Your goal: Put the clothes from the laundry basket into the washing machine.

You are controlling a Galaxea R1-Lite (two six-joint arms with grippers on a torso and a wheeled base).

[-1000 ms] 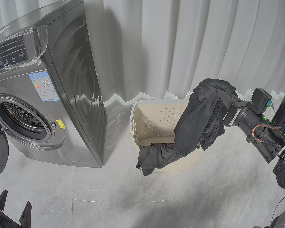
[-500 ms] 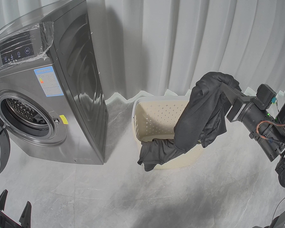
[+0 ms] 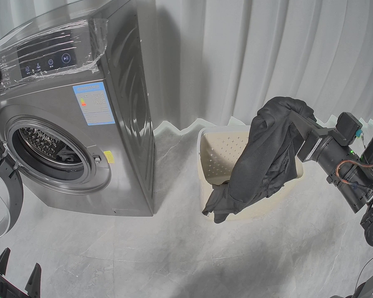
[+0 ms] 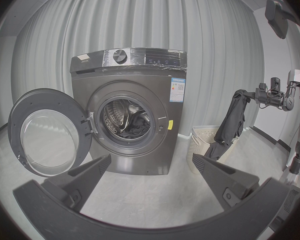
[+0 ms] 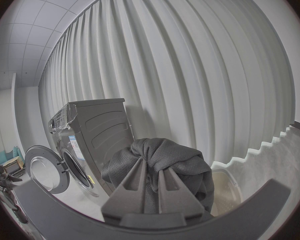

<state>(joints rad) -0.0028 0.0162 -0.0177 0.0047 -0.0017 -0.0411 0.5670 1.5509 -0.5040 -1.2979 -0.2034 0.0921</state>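
Observation:
A dark grey garment [image 3: 265, 158] hangs from my right gripper [image 3: 296, 118], which is shut on its top above the cream laundry basket [image 3: 219, 154]. Its lower end [image 3: 219, 203] drapes over the basket's front rim. In the right wrist view the fingers [image 5: 166, 184] pinch the bunched cloth [image 5: 163, 154]. The grey washing machine [image 3: 70, 116] stands at the left, its round door [image 3: 0, 203] swung open, with dark clothes [image 4: 136, 127] lying in the drum. My left gripper [image 3: 16, 270] is low at the front left, open and holding nothing.
White curtains [image 3: 257, 42] hang behind the machine and basket. The pale floor [image 3: 174, 245] between the machine and basket is bare. The open door [image 4: 46, 130] juts out toward my left side.
The whole head view has shifted, so the machine and basket sit farther right in the picture. The right gripper still holds the garment at much the same height; its tail lies less spread over the rim.

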